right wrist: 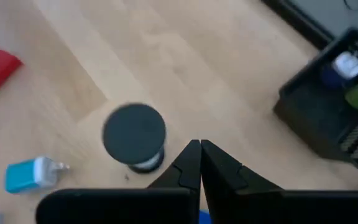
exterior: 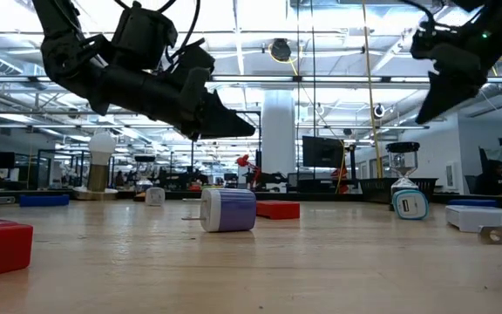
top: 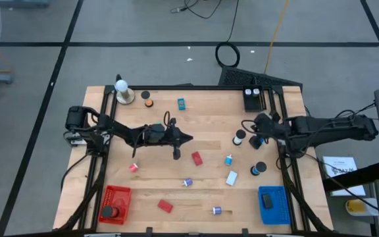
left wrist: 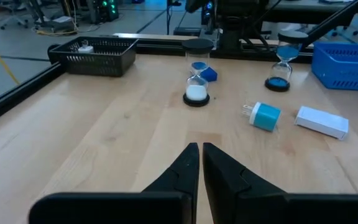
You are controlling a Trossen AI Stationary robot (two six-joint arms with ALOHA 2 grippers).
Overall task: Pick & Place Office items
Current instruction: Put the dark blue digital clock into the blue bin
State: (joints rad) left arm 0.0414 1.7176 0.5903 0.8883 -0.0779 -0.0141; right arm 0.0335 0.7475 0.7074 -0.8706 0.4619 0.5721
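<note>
Small office items lie scattered on the wooden table [top: 156, 187]: red blocks [top: 197, 158], a purple-and-white plug [exterior: 227, 209], a teal plug [left wrist: 263, 116], a white block [left wrist: 322, 121], and three hourglass-like pieces with black round ends, one white-filled, one blue-filled and one orange. My left gripper [top: 186, 138] hovers shut over the table's middle and points toward the right edge. My right gripper [right wrist: 199, 149] is shut too. It hangs slanted down just beside the black top of the white-filled piece [right wrist: 134, 134], clear of it.
A red mesh basket [top: 116, 203] with a dark piece in it stands at the near left. A blue basket [top: 273, 204] stands at the near right. A black basket [right wrist: 334, 118] holding small bottles sits at the far right, and a white ball on a tan base [top: 122, 92] at the far left.
</note>
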